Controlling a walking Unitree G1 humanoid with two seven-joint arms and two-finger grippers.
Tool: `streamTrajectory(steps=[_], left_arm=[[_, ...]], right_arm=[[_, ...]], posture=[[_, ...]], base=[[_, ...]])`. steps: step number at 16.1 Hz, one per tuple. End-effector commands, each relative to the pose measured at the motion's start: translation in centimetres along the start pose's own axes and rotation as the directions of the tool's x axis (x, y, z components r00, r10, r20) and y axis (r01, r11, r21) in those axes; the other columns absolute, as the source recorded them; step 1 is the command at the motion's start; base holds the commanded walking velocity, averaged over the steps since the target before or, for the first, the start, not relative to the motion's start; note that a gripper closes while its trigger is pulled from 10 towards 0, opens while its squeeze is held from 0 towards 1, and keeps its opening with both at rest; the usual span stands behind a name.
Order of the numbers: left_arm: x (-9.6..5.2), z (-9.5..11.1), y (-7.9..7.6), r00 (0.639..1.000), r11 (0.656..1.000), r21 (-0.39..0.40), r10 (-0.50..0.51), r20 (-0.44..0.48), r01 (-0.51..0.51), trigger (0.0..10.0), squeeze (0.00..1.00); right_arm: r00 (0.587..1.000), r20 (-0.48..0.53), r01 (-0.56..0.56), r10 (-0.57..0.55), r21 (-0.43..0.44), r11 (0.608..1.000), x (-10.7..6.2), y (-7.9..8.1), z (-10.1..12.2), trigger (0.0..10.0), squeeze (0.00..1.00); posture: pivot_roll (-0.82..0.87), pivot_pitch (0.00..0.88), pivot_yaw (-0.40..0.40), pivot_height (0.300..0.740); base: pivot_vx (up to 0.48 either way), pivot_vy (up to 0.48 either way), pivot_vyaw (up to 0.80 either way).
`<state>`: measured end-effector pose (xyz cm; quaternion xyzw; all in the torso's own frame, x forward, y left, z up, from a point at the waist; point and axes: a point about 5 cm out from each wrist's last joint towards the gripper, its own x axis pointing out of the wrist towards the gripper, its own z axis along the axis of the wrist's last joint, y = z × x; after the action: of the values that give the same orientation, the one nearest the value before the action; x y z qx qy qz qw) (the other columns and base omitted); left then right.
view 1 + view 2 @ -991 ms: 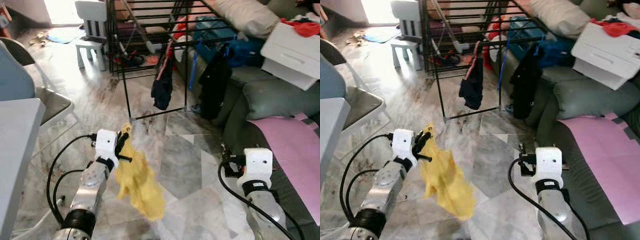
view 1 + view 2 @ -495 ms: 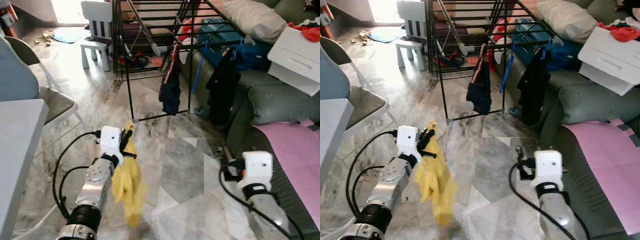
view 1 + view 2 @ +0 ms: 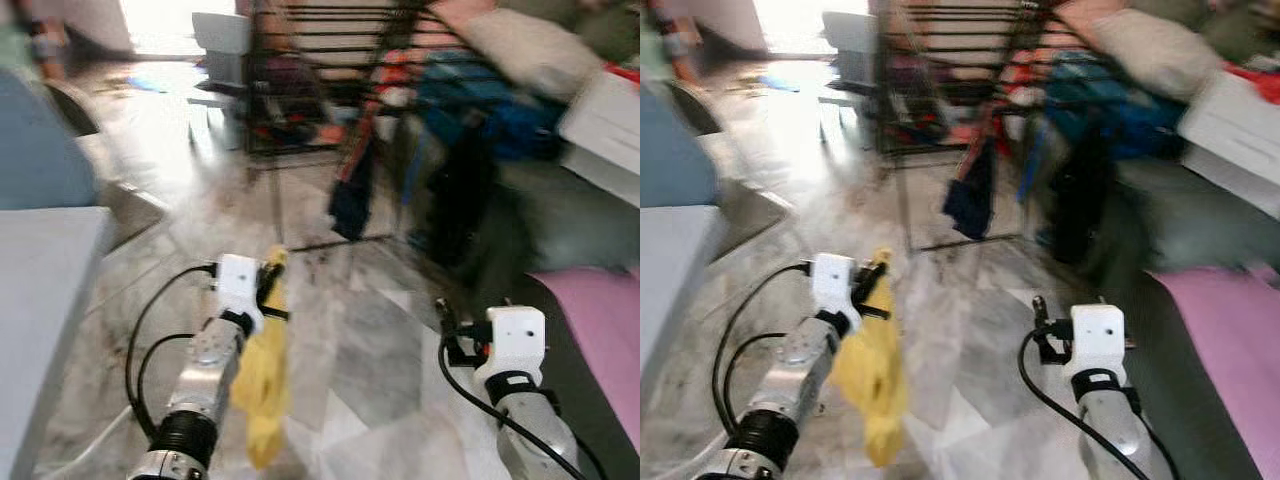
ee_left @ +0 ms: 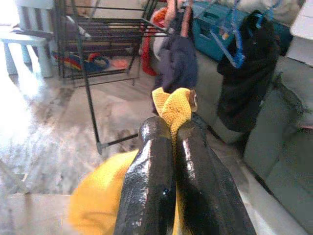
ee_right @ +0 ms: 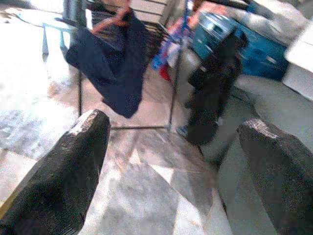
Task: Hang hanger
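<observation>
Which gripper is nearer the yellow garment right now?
Left. The left gripper is shut on the yellow garment, which hangs below it. The right gripper is open and empty, off to the robot's right across the floor.

Yellow knitted cloth (image 4: 171, 110) pinched between glossy black fingers (image 4: 151, 181) of the left gripper (image 3: 268, 290), white wrist housing behind. Beyond the cloth, black wire drying rack (image 4: 90, 73) carrying a navy-blue garment (image 4: 178, 63) and a black garment (image 4: 242, 68) on a blue plastic hanger (image 4: 234, 46). Grey-and-white marbled floor tiles (image 3: 370, 340) beneath. Right of the rack, grey-green sofa (image 4: 279, 161); pink sheet (image 3: 600, 320) on it. Teal-blue box (image 4: 215, 22) behind.
</observation>
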<state>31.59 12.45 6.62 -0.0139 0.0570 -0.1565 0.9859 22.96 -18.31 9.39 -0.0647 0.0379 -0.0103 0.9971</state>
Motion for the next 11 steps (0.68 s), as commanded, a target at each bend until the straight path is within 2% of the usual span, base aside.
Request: streamTrajectory(steps=[1, 4, 7, 11], left_arm=[[0.65, 1.67, 0.11, 0.998, 1.000, 0.007, -0.004, 0.056, 0.004, 10.0, 0.00], [0.69, 1.58, -0.34, 0.998, 1.000, -0.003, -0.024, 0.051, 0.024, 10.0, 0.00], [0.73, 1.47, -0.58, 0.998, 0.999, -0.008, -0.036, 0.045, 0.036, 10.0, 0.00], [0.86, 1.37, -0.88, 0.998, 0.999, -0.022, -0.046, 0.037, 0.047, 10.0, 0.00]], right_arm=[[1.000, 0.004, 0.010, -0.010, -0.003, 1.000, -0.04, -0.37, 0.13, 10.0, 0.00], [1.000, -0.002, 0.013, -0.013, 0.002, 1.000, 0.12, -0.38, 0.07, 10.0, 0.00], [1.000, -0.004, 0.008, -0.008, 0.007, 1.000, 0.24, -0.19, 0.09, 10.0, 0.00], [1.000, -0.002, 0.009, -0.009, 0.001, 1.000, 0.40, -0.38, 0.13, 10.0, 0.00]], posture=[[0.03, 0.000, -0.052, 0.740], [0.03, 0.000, -0.051, 0.740], [0.03, 0.000, -0.051, 0.740], [0.03, 0.000, -0.054, 0.740]], base=[[0.480, 0.000, 0.00], [0.480, 0.000, 0.00], [0.480, 0.000, -0.70], [0.463, 0.000, 0.00]])
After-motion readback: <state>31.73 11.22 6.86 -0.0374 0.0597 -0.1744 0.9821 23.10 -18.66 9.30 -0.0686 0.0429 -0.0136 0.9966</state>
